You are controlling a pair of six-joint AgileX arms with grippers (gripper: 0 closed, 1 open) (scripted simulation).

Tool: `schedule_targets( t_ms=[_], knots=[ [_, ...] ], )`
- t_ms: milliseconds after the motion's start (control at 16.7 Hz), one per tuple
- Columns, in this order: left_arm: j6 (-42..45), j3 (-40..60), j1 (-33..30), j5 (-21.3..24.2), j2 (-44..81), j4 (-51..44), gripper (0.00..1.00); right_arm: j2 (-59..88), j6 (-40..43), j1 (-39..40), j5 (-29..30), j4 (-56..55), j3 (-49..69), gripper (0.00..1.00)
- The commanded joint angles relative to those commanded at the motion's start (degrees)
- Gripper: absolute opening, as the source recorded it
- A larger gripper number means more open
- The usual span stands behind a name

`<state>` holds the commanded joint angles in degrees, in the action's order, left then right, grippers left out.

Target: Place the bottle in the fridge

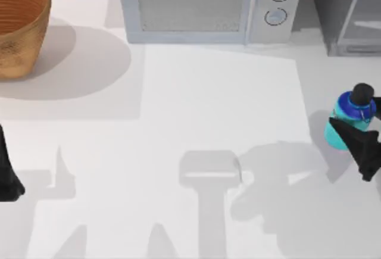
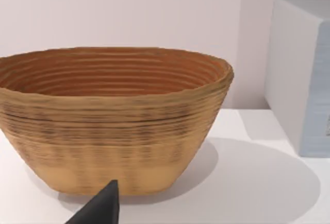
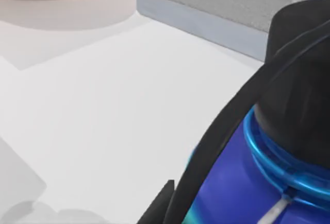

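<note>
So the right gripper (image 1: pixel 352 133) is pinching the bottle (image 1: pixel 350 118) at the right edge of the top view, just below the fridge (image 1: pixel 348 12) in the upper right, probably so it can carry it there. The left gripper (image 1: pixel 9 178) sits parked at the left edge; can't tell its fingers. Plain white table (image 1: pixel 178 122), basket (image 1: pixel 18 27) upper left, microwave (image 1: pixel 208 6) along the top.

The right gripper (image 1: pixel 357 133) sits at the table's right side with its dark fingers (image 1: pixel 348 133) closed around what it holds, the arm reaching in from the right edge. The left arm (image 1: pixel 7 169) is parked low at the table's left edge.
</note>
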<state>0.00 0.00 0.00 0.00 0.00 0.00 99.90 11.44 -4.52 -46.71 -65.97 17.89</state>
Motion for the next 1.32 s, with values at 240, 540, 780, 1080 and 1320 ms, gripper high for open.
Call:
schedule_targets(
  t_ms=[240,540,780,1080,1320],
  knots=[
    [0.0,0.0,0.0,0.0,0.0,0.0,1.0,0.24,-0.17,0.25,0.13,-0.06,0.22,0.01],
    [0.0,0.0,0.0,0.0,0.0,0.0,1.0,-7.63,-1.53,1.03,3.73,6.24,-1.79,0.01],
    [0.0,0.0,0.0,0.0,0.0,0.0,1.0,-22.05,-3.61,1.33,10.73,16.77,-5.44,0.01],
    [0.0,0.0,0.0,0.0,0.0,0.0,1.0,-45.03,-6.84,1.94,22.41,32.68,-9.9,0.01],
    [0.0,0.0,0.0,0.0,0.0,0.0,1.0,-70.03,-9.61,2.7,32.41,46.23,-13.4,0.01]
  ],
)
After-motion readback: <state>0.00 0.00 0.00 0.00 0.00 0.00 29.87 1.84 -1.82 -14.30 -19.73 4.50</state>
